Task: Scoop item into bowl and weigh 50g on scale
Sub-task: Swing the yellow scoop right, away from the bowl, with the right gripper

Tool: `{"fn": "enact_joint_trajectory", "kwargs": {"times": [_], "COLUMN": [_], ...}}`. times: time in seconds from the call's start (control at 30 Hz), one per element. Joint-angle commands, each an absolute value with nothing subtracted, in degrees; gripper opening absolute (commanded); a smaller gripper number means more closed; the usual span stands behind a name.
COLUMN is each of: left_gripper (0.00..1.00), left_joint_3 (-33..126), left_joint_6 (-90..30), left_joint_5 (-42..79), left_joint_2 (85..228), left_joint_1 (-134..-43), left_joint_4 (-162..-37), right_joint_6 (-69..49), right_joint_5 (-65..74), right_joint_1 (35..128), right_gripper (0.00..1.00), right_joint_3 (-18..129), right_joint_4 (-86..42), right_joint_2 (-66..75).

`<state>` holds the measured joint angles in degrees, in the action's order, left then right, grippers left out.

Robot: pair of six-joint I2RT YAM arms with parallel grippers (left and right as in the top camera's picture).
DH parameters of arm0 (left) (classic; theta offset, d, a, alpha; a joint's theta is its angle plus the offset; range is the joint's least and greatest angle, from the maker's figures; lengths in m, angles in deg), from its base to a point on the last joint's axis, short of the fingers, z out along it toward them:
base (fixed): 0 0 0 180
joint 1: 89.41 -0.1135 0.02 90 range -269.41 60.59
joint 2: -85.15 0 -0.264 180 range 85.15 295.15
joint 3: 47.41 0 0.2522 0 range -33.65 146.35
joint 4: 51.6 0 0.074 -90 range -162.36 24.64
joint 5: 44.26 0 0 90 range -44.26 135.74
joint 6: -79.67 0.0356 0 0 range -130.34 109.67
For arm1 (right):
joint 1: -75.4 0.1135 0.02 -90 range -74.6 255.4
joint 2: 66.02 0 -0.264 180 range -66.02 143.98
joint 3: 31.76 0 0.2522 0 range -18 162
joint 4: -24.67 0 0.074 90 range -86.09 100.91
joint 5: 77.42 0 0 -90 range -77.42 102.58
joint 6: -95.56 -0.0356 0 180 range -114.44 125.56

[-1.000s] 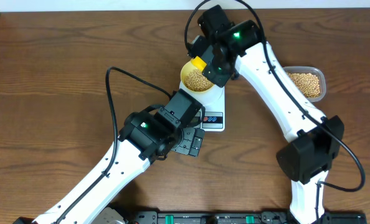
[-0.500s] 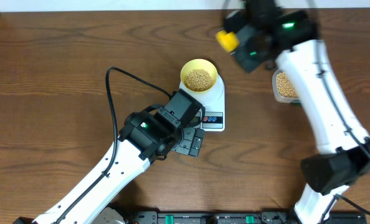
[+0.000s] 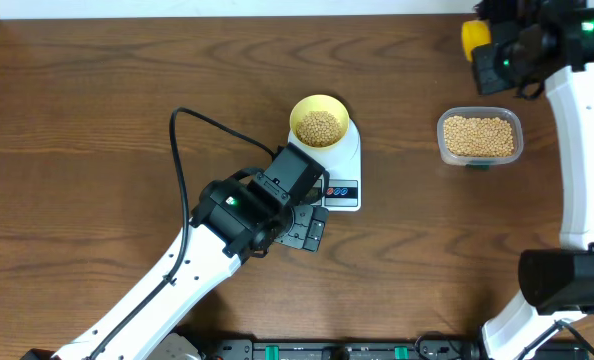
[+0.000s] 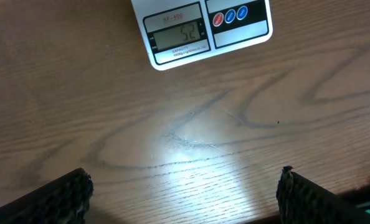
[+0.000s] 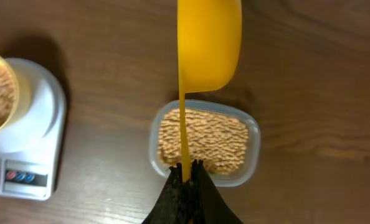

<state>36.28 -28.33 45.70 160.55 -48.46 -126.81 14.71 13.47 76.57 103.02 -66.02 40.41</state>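
Sitting in a tan heap inside the pale-yellow bowl point(image 3: 320, 100), the beans point(image 3: 319, 127) were what we noted first. The bowl stood on the round far end of the white scale point(image 3: 351, 160). At the scale's near end its display point(image 4: 177, 35) read 52 in the left wrist view, with small round red and blue buttons point(image 4: 230, 15) just beside it. More of the same beans lay in a clear rectangular tub point(image 3: 518, 125), well apart from the scale to the right on the brown wooden table point(image 3: 97, 100). Above the tub's far side we saw the yellow scoop point(image 5: 208, 43) held in the air, its thin handle running down into the right gripper point(image 5: 186, 171), whose dark fingers were pinched tight on it. We could not tell whether the scoop carried anything. The left gripper point(image 4: 185, 193) hung well above bare table just in front of the scale's display end. Its claw was spread wide, one ribbed finger at each lower corner of its own camera's view, touching neither the scale nor the bowl.
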Motion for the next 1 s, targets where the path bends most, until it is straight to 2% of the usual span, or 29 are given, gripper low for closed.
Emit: {"fn": "enact_joint_trajectory", "kwargs": {"times": [0.0,0.23,0.53,0.97], "left_gripper": [0.97,0.97,0.97,0.97], "left_joint_3": [37.0,37.0,37.0,37.0], "left_joint_6": [-27.8,-27.8,-27.8,-27.8], "left_joint_5": [46.4,46.4,46.4,46.4], "left_joint_2": [160.9,160.9,160.9,160.9], "left_joint_1": [-48.6,-48.6,-48.6,-48.6], "left_joint_4": [-126.9,-126.9,-126.9,-126.9], "right_joint_6": [13.3,12.2,9.0,7.3], "right_joint_5": [14.0,14.0,18.5,19.4], "right_joint_1": [72.9,66.1,64.5,65.0], "right_gripper": [0.01,0.01,0.01,0.01], "right_joint_3": [103.8,103.8,103.8,103.8], "right_joint_4": [-65.1,-58.1,-44.2,-41.8], "right_joint_2": [39.5,39.5,39.5,41.2]}}
